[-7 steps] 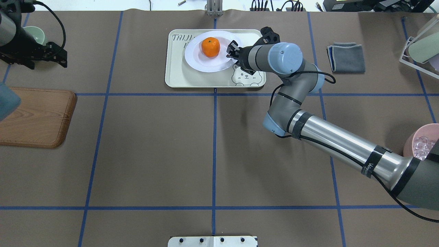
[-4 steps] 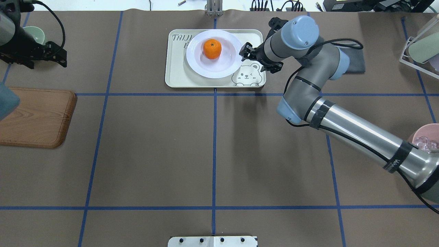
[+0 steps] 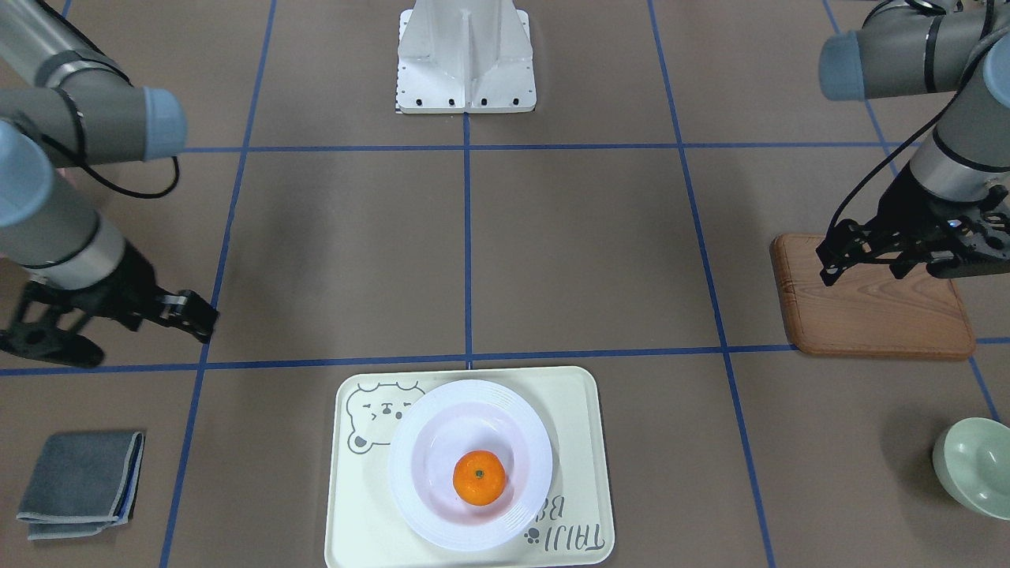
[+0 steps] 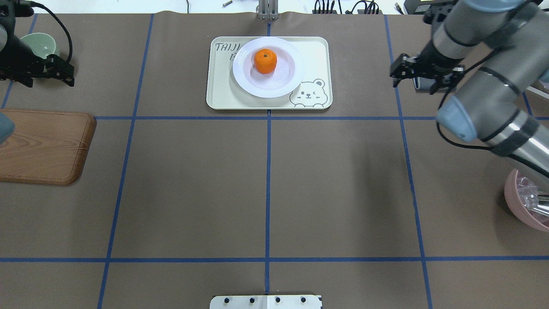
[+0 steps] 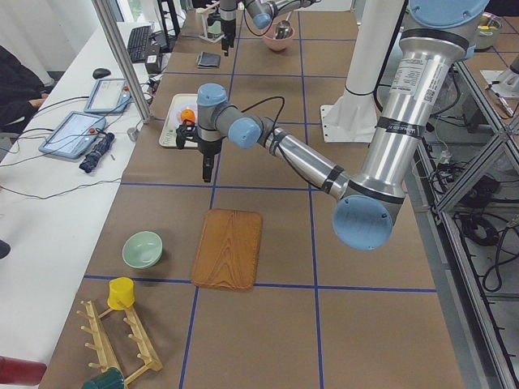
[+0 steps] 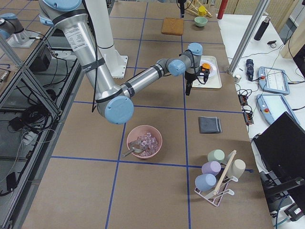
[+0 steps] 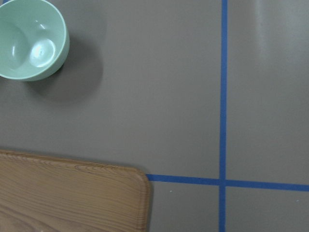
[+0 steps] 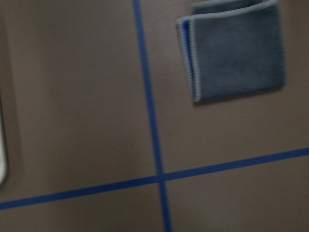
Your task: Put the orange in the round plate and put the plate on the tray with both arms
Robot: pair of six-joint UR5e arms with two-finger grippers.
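The orange (image 4: 265, 61) (image 3: 479, 477) lies in the middle of the white round plate (image 4: 257, 89) (image 3: 418, 442). That plate rests on the cream tray (image 4: 218, 99) (image 3: 576, 402) with the bear drawing, at the far centre of the table. Well off to the tray's right, my right gripper (image 4: 414, 83) (image 3: 130, 335) hangs open and empty above the table. My left gripper (image 4: 47, 79) (image 3: 864, 268) stands open and empty far to the left, over the far edge of the wooden board. Neither gripper touches the plate or the tray.
A brown wooden board (image 4: 43, 146) (image 3: 876, 315) lies at the left, and a pale green bowl (image 4: 40, 43) (image 7: 31, 41) sits beyond it. A folded grey cloth (image 3: 79, 481) (image 8: 236, 48) lies right of the tray. A pink bowl (image 4: 521, 206) sits at the near right.
My right gripper has drawn back from the plate's rim and swung far right, near the grey cloth. The plate with the orange stays on the tray. The left gripper shifted slightly left.
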